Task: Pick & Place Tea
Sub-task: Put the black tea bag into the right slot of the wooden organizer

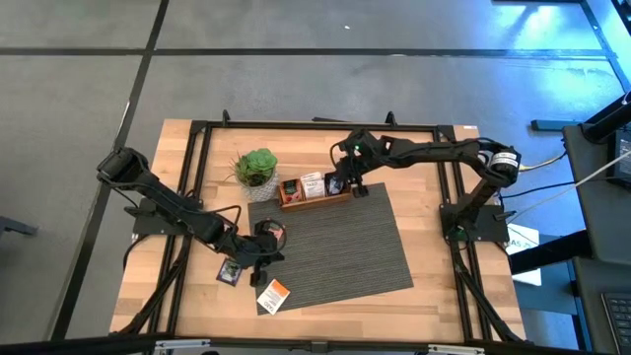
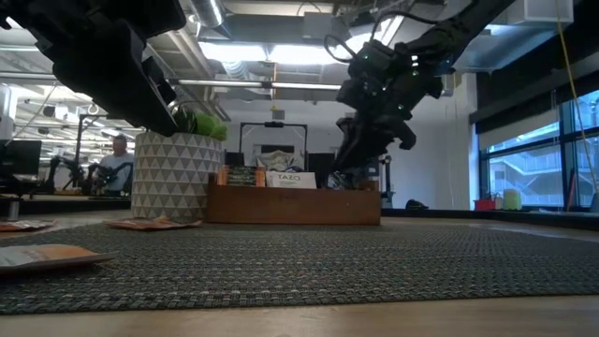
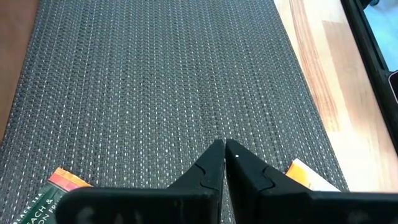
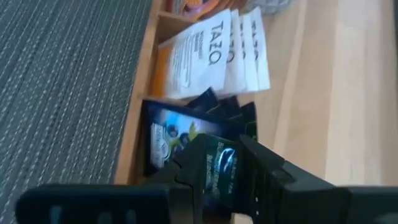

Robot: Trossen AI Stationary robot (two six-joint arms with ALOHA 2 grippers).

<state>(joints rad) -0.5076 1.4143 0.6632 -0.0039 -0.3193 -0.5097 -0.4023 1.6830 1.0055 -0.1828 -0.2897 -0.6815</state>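
Wooden tray [image 4: 142, 93] holds white and dark sachets; right pincer [image 4: 221, 165] part open around dark sachet [image 4: 219, 169]

Coarse woven mat [image 1: 335, 242], seemingly glossy sachets [image 4: 186, 146]

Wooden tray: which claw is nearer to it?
Right. The right claw is at the wooden tray, part open around a dark tea bag over its end compartment; the left claw is apart, over the mat's near-left corner.
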